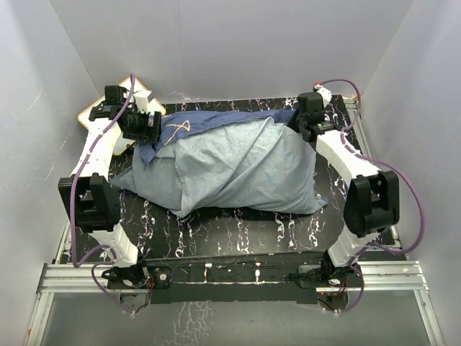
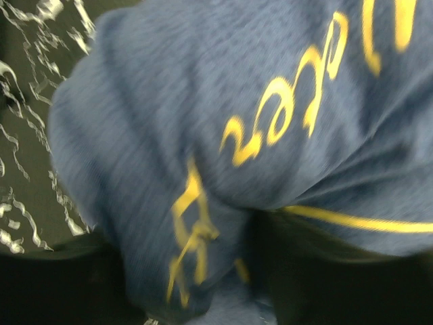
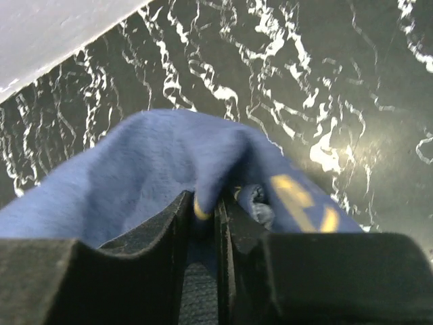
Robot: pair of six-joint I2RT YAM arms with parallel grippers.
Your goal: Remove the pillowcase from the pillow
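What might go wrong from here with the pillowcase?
The right end effector pinches only a small fold of the pillowcase, so it may slip free. The pillow is fully covered; pulling might drag the whole bundle. Left wrist view shows only blurred cloth, and the left end effector is open, not holding it.

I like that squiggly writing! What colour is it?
Yellow-gold writing on the blue pillowcase, clearest in the left wrist view.
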